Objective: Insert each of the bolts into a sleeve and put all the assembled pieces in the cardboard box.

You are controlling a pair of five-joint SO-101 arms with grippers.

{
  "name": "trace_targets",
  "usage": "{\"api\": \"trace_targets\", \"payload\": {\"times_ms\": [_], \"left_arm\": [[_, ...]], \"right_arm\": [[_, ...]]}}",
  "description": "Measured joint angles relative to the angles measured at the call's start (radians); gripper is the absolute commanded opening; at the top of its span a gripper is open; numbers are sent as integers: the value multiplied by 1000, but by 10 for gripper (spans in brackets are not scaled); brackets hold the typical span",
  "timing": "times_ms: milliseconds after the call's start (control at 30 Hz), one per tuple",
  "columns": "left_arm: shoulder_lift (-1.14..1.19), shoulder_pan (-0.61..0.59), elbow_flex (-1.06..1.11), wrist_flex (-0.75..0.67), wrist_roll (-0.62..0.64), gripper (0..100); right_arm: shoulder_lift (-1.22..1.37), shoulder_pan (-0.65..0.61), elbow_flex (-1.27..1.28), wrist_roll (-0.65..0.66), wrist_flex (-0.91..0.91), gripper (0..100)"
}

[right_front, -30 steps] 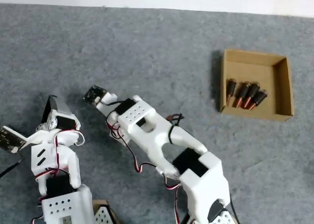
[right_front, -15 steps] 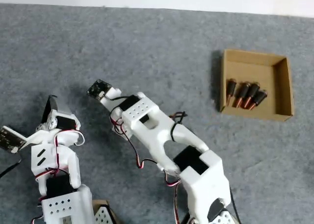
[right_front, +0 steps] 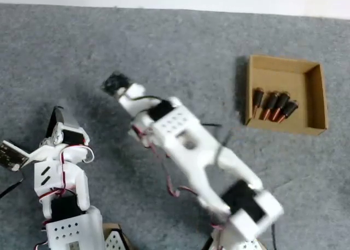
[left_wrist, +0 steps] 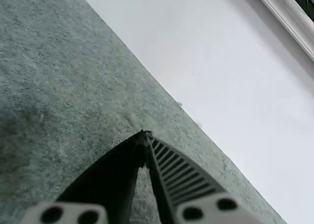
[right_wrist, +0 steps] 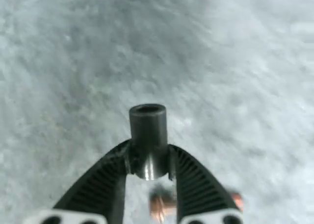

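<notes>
The sleeve is a dark tube clamped near its lower end between the two ribbed fingers of the right gripper, with its open bore facing away from the wrist. A copper-coloured piece lies on the mat below, beyond the fingers. In the high view the right gripper is hidden beneath the arm, which stretches diagonally toward the far left, over open grey mat. The cardboard box lies well apart at the far right, near the mat's right edge, with four assembled pieces side by side in its left half and free floor in its right half. The left gripper sits at the near left, clenched on nothing, its tips meeting. The left wrist view adds the mat's edge against a white strip.
</notes>
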Motion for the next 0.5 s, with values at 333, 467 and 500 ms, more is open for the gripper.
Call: {"api": "trace_targets", "payload": {"times_ms": [333,467,500], "left_arm": [[0,146,0,14,-3,7],[0,253,-34,193,-123,7],[0,292,-64,261,-178,7]], "right_arm": [[-634,278,529,0,-101,4],[-888,402,783,0,-129,4],[-948,436,841,0,-129,4]]}}
